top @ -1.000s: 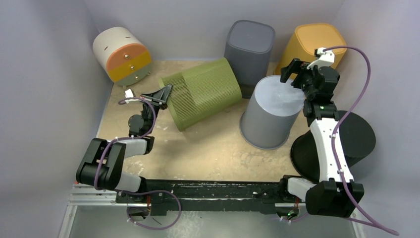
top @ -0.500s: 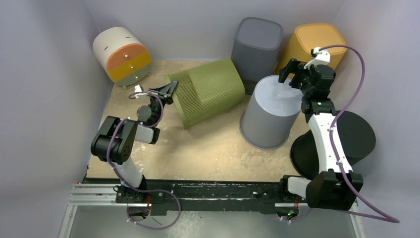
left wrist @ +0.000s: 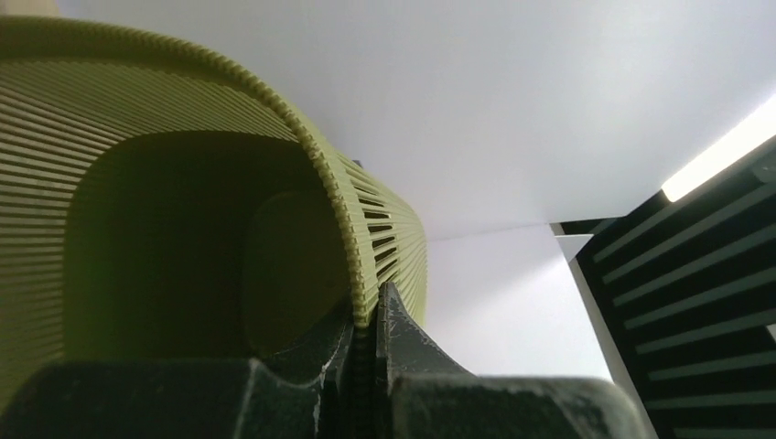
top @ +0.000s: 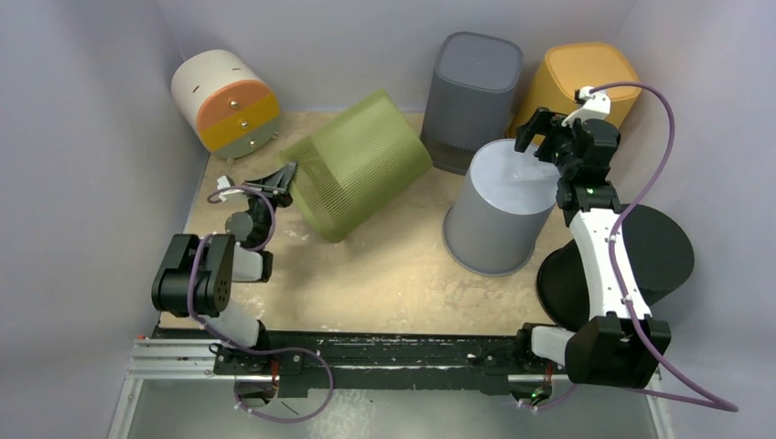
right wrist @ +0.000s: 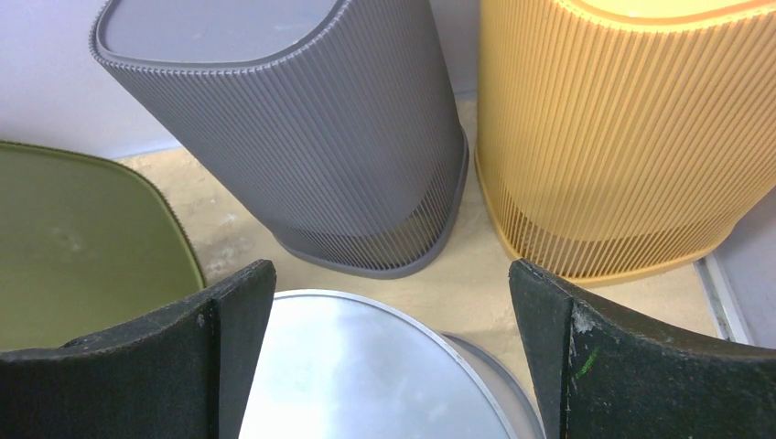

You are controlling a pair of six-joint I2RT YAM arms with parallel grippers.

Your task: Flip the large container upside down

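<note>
The large container [top: 359,166] is a green ribbed bin, tipped on its side at the middle back of the table, its mouth facing left and its base raised toward the back wall. My left gripper [top: 287,177] is shut on its rim at the left. In the left wrist view the ribbed rim [left wrist: 359,245] is pinched in my left gripper [left wrist: 371,320], and the dark inside of the container [left wrist: 183,265] fills the left. My right gripper [top: 553,128] hangs open over the flat base of an upturned grey round bin [top: 505,206], holding nothing.
A dark grey ribbed bin [top: 471,91] and an orange ribbed bin [top: 578,84] stand upturned at the back wall. A white and orange drum [top: 225,101] lies back left. A black round tub [top: 661,251] sits at the right edge. Walls close in on three sides.
The left gripper has swung the green container's rim to the left and its base up toward the back wall. The dark grey bin shifted slightly right earlier. The right gripper has stayed open.
</note>
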